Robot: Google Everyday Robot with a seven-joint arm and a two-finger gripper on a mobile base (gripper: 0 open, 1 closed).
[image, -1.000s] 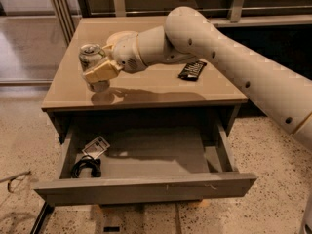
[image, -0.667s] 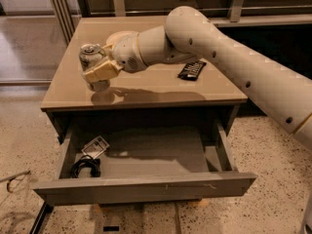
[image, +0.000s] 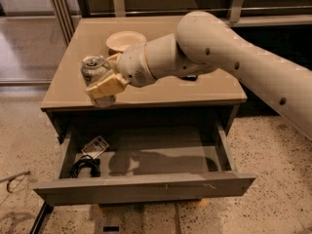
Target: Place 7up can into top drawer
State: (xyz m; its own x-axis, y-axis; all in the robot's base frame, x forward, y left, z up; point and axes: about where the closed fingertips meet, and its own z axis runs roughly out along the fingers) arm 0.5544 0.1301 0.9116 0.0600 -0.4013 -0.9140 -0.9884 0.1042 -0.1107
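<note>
My gripper is shut on the 7up can, a silver can with a pull-tab top. It holds the can upright in the air over the front left edge of the tan cabinet top. The top drawer is pulled open below, with its flat grey front panel toward me. The can hangs above the left end of the drawer's back part. My arm reaches in from the right, across the cabinet top.
A white bowl stands at the back of the cabinet top, behind my wrist. A black coiled cable and a small packet lie in the drawer's left end. The speckled floor surrounds the cabinet.
My gripper has carried the can forward, from over the cabinet top's left part to its front edge above the open drawer.
</note>
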